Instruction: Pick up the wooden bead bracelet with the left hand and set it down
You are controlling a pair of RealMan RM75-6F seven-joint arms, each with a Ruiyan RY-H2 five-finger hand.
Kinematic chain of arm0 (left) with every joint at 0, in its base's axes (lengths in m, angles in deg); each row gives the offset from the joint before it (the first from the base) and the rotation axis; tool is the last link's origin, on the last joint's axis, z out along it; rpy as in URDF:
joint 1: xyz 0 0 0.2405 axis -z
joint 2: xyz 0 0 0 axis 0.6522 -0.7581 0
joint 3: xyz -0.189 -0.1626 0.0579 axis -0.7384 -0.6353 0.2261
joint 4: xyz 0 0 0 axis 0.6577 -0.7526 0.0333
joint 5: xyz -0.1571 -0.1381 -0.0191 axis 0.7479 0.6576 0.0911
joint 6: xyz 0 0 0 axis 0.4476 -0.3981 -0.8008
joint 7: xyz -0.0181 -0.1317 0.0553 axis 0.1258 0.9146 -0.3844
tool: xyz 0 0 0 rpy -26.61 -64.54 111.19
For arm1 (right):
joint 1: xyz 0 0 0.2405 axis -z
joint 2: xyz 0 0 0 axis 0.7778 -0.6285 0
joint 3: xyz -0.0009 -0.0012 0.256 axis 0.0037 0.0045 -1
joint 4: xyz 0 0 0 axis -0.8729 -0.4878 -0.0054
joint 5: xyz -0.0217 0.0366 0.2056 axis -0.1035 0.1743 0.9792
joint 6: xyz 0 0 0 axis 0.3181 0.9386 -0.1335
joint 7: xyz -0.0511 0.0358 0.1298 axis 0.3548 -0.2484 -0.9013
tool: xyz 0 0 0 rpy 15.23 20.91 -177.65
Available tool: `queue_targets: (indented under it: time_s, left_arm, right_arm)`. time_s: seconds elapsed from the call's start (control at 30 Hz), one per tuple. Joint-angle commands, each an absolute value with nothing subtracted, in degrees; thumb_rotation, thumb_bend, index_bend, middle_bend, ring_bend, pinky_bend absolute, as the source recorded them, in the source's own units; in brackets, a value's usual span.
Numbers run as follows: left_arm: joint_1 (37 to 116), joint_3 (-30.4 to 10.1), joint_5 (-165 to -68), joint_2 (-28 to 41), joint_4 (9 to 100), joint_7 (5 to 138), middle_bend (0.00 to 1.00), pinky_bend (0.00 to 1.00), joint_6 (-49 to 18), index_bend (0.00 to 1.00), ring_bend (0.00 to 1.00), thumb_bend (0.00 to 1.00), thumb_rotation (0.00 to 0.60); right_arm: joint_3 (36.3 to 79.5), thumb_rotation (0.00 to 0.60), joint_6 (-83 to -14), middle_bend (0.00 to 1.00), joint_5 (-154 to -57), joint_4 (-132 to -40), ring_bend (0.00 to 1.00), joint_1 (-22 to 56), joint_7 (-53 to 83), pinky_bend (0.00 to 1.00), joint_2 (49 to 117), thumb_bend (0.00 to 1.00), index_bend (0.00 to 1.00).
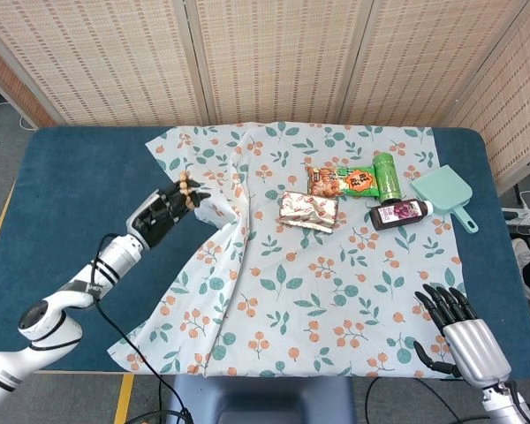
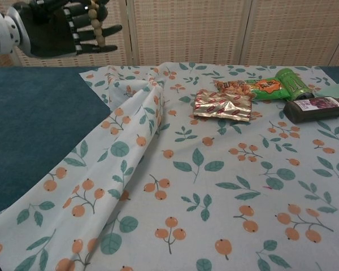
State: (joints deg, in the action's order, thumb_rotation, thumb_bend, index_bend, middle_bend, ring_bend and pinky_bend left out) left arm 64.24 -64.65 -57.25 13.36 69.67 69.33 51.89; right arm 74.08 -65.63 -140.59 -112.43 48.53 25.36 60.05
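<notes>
- The black left hand (image 1: pixel 162 213) is up above the left edge of the leaf-and-berry patterned cloth (image 1: pixel 353 291), with the tan wooden bead bracelet (image 2: pixel 96 23) caught in its fingers (image 2: pixel 96 38).
- In the chest view the visible beads hang in a line running top to bottom across those fingers, clear of the blue worktop (image 1: pixel 66 203).
- The cloth is bunched into a ridge to the right of that hand.
- The right hand (image 1: pixel 455 329) sits at the near right edge, fingers spread wide, holding nothing.
</notes>
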Motion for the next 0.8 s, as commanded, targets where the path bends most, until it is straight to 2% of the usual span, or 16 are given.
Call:
queue_targets:
  time_s: [0.03, 0.3, 0.53, 0.63, 0.8]
  left_arm:
    - [60.30, -61.64, -63.79, 14.07, 71.74, 72.64, 0.56, 0.00, 55.74, 0.37, 0.22, 0.61, 0.599]
    - [57.11, -60.24, -74.04, 15.46, 74.76, 74.20, 0.55, 0.00, 58.15, 0.37, 0.21, 0.58, 0.595]
    - [55.68, -59.88, -79.60, 16.56, 74.49, 76.60, 0.55, 0.00, 56.28, 0.39, 0.21, 0.46, 0.472]
    - [55.92, -59.78, -80.75, 16.76, 74.02, 78.93, 0.55, 0.00, 54.52, 0.43, 0.21, 0.43, 0.441]
    - [56.87, -58.27, -83.20, 15.54, 73.90, 82.34, 0.59, 0.00, 52.53, 0.59, 0.22, 0.41, 0.423]
  right_arm:
    - [74.15, 0.278, -65.69, 0.00, -140.79, -112.50, 0.00, 48.54, 25.53, 0.00, 60.12, 0.37, 0.00]
    - [74.00, 0.278, -65.70, 0.00, -140.56, -112.42, 0.00, 48.54, 25.60, 0.00, 60.20, 0.37, 0.00]
    - [74.08, 0.278, -65.53, 0.00, -140.58, -112.41, 0.00, 48.47, 25.48, 0.00, 60.11, 0.37, 0.00]
    - [74.12, 0.277, -65.31, 0.00, -140.56, -112.47, 0.00, 48.41, 25.79, 0.00, 60.22, 0.37, 0.00]
    - [74.10, 0.277, -65.08, 0.00, -140.34, -112.60, 0.00, 48.38, 26.27, 0.00, 60.37, 0.37, 0.00]
